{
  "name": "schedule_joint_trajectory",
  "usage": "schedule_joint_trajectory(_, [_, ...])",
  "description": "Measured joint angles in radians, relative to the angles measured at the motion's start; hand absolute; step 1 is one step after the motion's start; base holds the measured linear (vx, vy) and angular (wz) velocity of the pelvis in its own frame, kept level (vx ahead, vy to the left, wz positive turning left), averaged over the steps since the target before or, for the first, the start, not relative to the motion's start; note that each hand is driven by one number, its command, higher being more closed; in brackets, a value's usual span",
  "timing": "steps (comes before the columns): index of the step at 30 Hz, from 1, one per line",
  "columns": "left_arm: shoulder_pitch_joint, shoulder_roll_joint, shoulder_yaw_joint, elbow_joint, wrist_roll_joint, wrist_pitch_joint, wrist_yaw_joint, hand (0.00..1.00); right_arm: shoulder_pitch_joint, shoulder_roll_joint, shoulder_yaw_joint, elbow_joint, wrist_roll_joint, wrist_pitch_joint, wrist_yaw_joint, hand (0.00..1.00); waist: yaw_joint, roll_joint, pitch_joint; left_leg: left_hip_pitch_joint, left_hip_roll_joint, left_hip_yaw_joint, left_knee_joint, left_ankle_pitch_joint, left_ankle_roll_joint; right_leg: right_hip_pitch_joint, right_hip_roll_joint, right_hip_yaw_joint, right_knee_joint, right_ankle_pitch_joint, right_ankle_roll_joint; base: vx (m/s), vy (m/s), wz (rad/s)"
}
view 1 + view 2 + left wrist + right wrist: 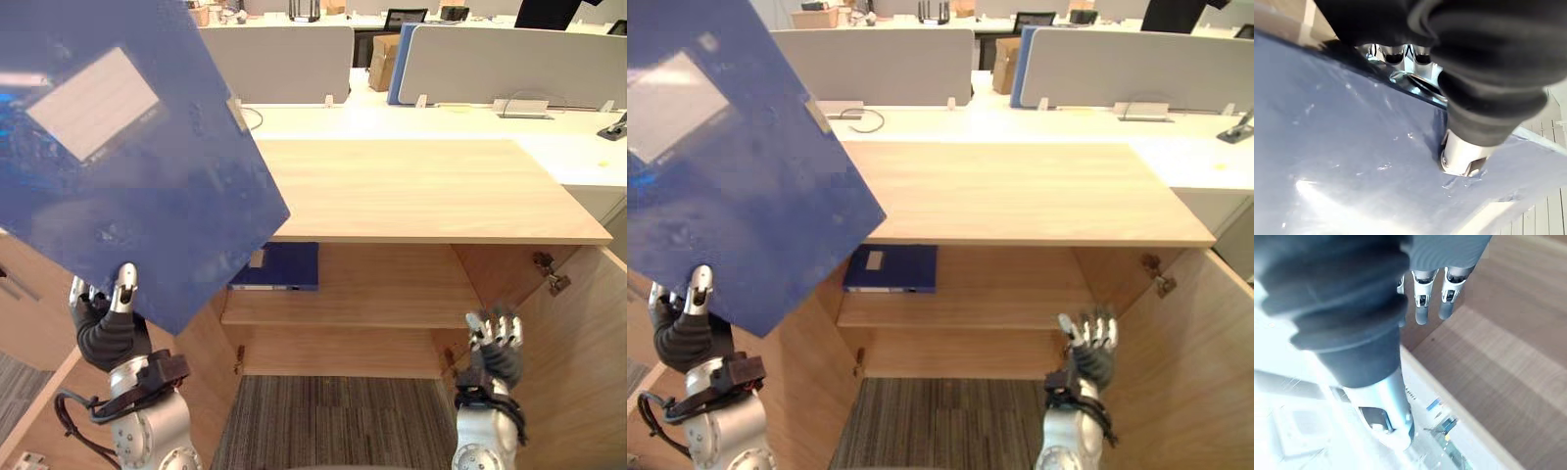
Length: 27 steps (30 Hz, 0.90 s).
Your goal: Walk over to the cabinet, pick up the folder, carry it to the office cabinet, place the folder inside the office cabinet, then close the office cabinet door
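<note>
Folder [127,147] pinched in my left hand [108,323], right hand [495,338] spread and empty — office cabinet [421,191] reached, door [578,333] open; 2 steps left: placing it inside, closing.

Bright, even light — white glare across the blue folder [1308,191].

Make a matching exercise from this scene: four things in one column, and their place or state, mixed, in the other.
1 raised folder
2 second folder
3 right hand
4 cardboard box

a lying on a shelf of the cabinet
b pinched in the left hand
c behind the grey partitions
d open, holding nothing

Pairs: 1-b, 2-a, 3-d, 4-c
</note>
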Motion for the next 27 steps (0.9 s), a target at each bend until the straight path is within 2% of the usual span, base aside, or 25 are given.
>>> schedule_joint_trajectory(3, [-0.001, 0.000, 0.003, 0.000, 0.000, 0.006, -0.020, 1.00, -0.020, -0.005, 0.000, -0.117, -0.054, -0.004, 0.003, 0.00, 0.001, 0.002, 0.005, 0.001, -0.001, 0.001, 0.001, -0.005, 0.001, 0.000, 0.000, 0.003, -0.002, 0.000, 0.000, 0.00, 0.006, -0.03])
schedule_joint_trajectory(6, [-0.006, 0.000, 0.004, 0.007, 0.003, 0.013, -0.046, 1.00, -0.145, -0.020, 0.002, -0.205, -0.143, -0.012, 0.015, 0.00, 0.002, 0.002, 0.020, 0.011, 0.000, 0.009, 0.001, -0.011, 0.000, 0.001, 0.000, 0.018, 0.000, 0.000, 0.000, -0.03, 0.021, -0.12])
schedule_joint_trajectory(10, [-0.057, 0.004, 0.005, 0.069, 0.020, 0.016, -0.097, 1.00, -0.327, -0.087, 0.041, -0.196, -0.180, -0.013, 0.075, 0.00, 0.014, 0.002, 0.023, 0.011, -0.001, 0.010, 0.001, -0.012, 0.001, 0.001, -0.001, 0.021, 0.001, 0.000, 0.000, -0.01, 0.005, -0.02])
schedule_joint_trajectory(14, [-0.084, 0.005, 0.000, 0.117, 0.033, 0.019, -0.138, 1.00, -0.526, -0.197, 0.155, -0.091, -0.230, 0.001, 0.147, 0.00, 0.019, 0.001, 0.023, 0.011, -0.001, 0.007, 0.002, -0.012, 0.001, 0.002, 0.000, 0.021, 0.000, 0.000, 0.000, 0.00, 0.000, 0.00])
schedule_joint_trajectory(16, [-0.084, 0.005, -0.005, 0.123, 0.033, 0.020, -0.146, 1.00, -0.579, -0.223, 0.182, -0.041, -0.244, 0.012, 0.168, 0.00, 0.023, 0.001, 0.024, 0.011, -0.001, 0.004, 0.002, -0.012, 0.001, 0.003, 0.000, 0.020, 0.000, 0.000, 0.000, 0.00, 0.000, 0.00])
schedule_joint_trajectory(21, [-0.096, 0.008, -0.033, 0.150, 0.031, 0.020, -0.157, 1.00, -0.729, -0.298, 0.301, 0.153, -0.167, 0.048, 0.209, 0.00, 0.049, 0.000, 0.025, 0.013, -0.001, -0.004, 0.002, -0.011, 0.003, 0.009, 0.000, 0.012, 0.001, 0.000, 0.000, -0.02, 0.009, 0.03])
schedule_joint_trajectory(27, [-0.097, 0.031, -0.058, 0.176, 0.013, 0.020, -0.170, 1.00, -0.870, -0.351, 0.404, 0.265, -0.159, 0.067, 0.238, 0.00, 0.055, -0.007, 0.029, 0.014, -0.003, -0.014, 0.002, -0.008, 0.006, 0.014, -0.002, -0.001, 0.004, -0.001, 0.001, -0.02, 0.011, 0.05])
